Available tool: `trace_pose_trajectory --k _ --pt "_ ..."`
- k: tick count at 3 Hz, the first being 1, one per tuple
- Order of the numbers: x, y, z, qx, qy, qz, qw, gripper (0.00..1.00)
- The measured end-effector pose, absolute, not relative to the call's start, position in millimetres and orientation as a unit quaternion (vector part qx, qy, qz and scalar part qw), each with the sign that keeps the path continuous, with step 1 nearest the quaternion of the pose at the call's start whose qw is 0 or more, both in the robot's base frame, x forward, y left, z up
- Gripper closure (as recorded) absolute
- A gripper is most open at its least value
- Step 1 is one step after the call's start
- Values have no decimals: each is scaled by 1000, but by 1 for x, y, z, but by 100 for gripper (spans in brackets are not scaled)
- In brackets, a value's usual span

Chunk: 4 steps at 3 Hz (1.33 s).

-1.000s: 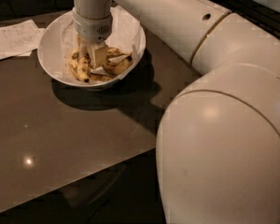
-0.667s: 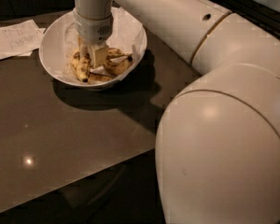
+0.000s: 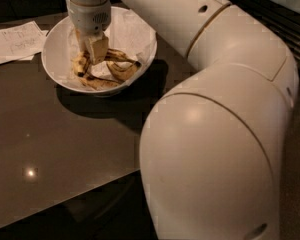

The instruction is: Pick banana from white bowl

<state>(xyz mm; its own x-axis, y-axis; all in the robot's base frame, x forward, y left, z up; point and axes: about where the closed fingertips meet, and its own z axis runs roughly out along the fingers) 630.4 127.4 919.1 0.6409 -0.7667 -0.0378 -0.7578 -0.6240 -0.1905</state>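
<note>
Camera view: the gripper (image 3: pixel 93 51) hangs inside the white bowl (image 3: pixel 52 59) near the tabletop's far edge, slightly higher than a second ago; it grips something. The banana (image 3: pixel 80 65) is in its grip, rising from among the other bananas (image 3: pixel 122 71), so the lift looks unfinished. The dark tabletop (image 3: pixel 65 149) shines; paper sheets (image 3: pixel 15 41) lie at its far left corner

Likely an office or lab test area. Dark glossy table (image 3: pixel 65 149) with a ceiling-light glare (image 3: pixel 30 172) at 8 o'clock, handwritten paper sheets (image 3: pixel 15 41) at 10 o'clock, and a dark slatted panel (image 3: pixel 290 24) at 2 o'clock. The gripper (image 3: pixel 92 54) is at 11 o'clock, down inside the white bowl (image 3: pixel 52 59).
</note>
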Motion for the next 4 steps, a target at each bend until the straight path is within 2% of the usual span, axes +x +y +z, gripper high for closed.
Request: trace_pose_trajectory --k 2,4 --pt "634 148 953 -900 419 -61 106 100" --pt "626 148 956 -894 427 -52 122 100"
